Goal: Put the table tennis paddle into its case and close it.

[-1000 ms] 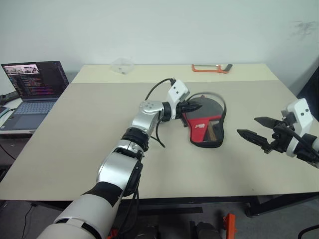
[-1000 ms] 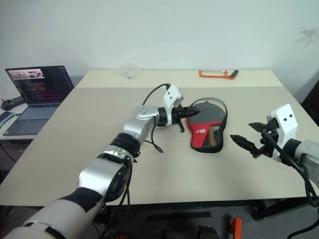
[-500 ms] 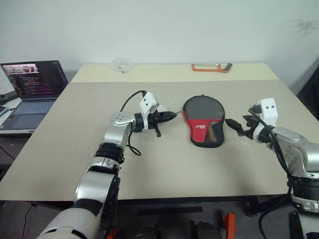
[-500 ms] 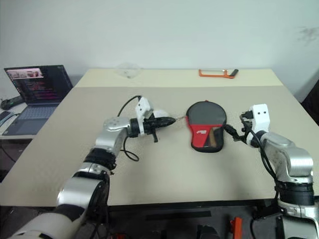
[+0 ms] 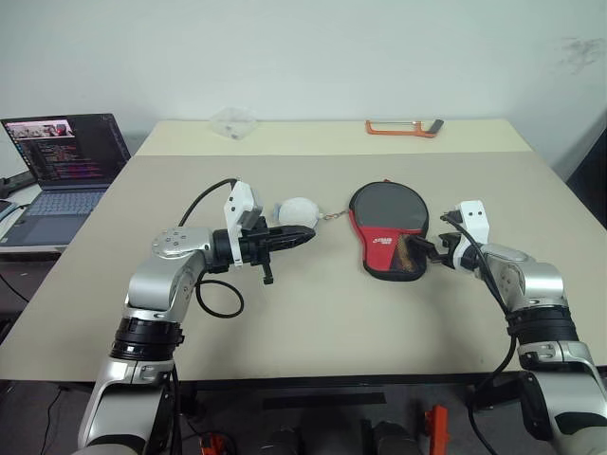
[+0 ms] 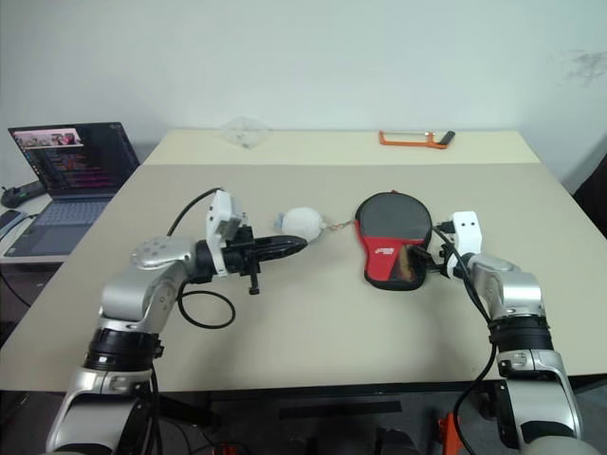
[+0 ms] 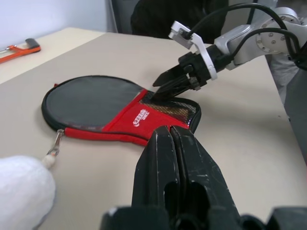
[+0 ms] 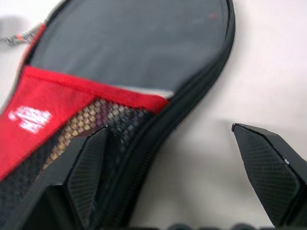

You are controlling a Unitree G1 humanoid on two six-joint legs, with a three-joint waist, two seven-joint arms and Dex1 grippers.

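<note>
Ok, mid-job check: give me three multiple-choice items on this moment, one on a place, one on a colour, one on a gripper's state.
1. Where does the case lie?
A. between the two grippers
B. on the laptop
C. beside the orange saw

2. What colour is the round tag chained to the case?
A. green
B. white
C. orange

3. How stands the left gripper?
A. open
B. shut on the case
C. shut, holding nothing

Key: 1 A, the left gripper and right gripper flank it on the table. 2 B, it shows pale white. 3 C, its fingers meet with nothing between.
</note>
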